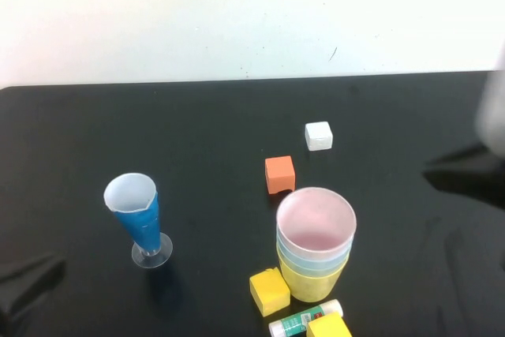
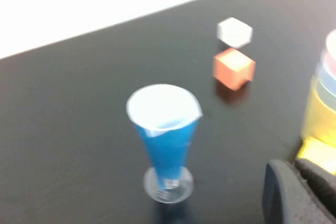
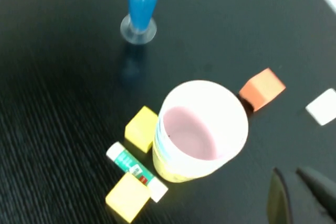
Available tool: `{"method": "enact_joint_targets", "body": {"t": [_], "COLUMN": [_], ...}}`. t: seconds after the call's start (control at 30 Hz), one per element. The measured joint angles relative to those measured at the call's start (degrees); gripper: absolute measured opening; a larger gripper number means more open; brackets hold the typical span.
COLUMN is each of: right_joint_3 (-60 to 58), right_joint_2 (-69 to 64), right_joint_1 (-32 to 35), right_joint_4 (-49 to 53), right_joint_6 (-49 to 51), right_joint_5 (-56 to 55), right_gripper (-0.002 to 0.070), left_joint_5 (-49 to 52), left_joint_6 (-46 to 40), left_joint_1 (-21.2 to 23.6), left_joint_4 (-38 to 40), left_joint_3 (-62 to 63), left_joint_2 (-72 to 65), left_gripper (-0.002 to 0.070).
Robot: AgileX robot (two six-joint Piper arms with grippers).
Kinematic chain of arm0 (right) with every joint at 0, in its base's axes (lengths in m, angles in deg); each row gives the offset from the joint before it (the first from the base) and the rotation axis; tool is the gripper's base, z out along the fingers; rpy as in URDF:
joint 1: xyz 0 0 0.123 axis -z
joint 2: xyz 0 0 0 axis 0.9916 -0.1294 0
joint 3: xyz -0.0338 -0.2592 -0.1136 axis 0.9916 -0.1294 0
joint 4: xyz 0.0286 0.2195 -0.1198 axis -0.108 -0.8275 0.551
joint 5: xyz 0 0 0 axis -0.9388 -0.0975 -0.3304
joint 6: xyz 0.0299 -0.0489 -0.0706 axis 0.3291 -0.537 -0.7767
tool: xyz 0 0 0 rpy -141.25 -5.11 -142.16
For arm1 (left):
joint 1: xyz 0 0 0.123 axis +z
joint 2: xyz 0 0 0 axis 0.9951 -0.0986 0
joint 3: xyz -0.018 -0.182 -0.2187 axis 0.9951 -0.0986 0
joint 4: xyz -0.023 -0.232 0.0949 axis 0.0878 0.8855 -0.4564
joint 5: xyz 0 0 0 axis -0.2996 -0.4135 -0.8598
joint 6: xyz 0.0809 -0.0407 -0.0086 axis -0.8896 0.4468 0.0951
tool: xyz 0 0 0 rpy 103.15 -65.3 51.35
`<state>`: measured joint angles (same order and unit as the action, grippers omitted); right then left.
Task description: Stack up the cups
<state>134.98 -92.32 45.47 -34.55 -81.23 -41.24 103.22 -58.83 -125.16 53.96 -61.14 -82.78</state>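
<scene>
Closest to me on the black worktop point(image 1: 197, 116) lie a glue stick point(image 1: 304, 319) with a green label, its writing too small for me to read, and two yellow blocks: one point(image 1: 328, 327) at the near edge touching the stick, the other point(image 1: 269, 290) just beside the foot of the stack.

The cups point(image 1: 315, 244) stand nested in one upright stack, between my two grippers and nearer my right one. I count three colours from outside to inside: yellow at the bottom, a light blue rim above it, pink on top and open to view; a pale rim between may be a fourth cup, but I cannot tell. No printing shows on them.

My left gripper point(image 2: 302, 192) hovers well above the near left of the worktop, jaws together and empty. Just ahead of it stands one narrow blue-and-white cone cup point(image 1: 136, 217) on a clear foot, upright, well apart from the stack.

My right gripper point(image 3: 304, 195) hangs above the worktop, to the right of the stack and clear of it, jaws together on nothing.

Beyond the stack sits one orange block point(image 1: 279, 174), near the pink rim but not touching it, and farther still one white block point(image 1: 319, 136). Behind everything is a plain white wall point(image 1: 237, 13).
</scene>
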Motion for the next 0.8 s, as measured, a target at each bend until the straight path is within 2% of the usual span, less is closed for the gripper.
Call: {"method": "enact_joint_targets", "body": {"t": [0.07,0.17,0.47,0.8], "right_joint_3": [-6.6,-15.1,-30.7,-41.4], "right_joint_2": [6.0,15.0,38.5,44.0], "right_joint_1": [0.0,0.0,0.0,0.0], "right_joint_4": [-0.3,-1.3,-2.7,-2.7], "right_joint_6": [-0.1,-0.2,-0.7,-0.7], "right_joint_5": [-4.6,-9.9,-17.5,-18.0], "right_gripper": [-0.0001,-0.0001,-0.0001,-0.0001], "left_joint_5": [1.1,3.8,10.0,10.5], "left_joint_6": [4.5,7.1,7.7,7.8], "left_joint_1": [0.0,0.0,0.0,0.0], "left_joint_4": [-4.1,-6.1,-5.2,-5.2], "left_joint_3": [-0.2,-0.2,-0.8,-0.8], "left_joint_2": [1.2,1.5,1.5,1.5], "left_gripper": [-0.0002,-0.0002,-0.0002,-0.0002]}}
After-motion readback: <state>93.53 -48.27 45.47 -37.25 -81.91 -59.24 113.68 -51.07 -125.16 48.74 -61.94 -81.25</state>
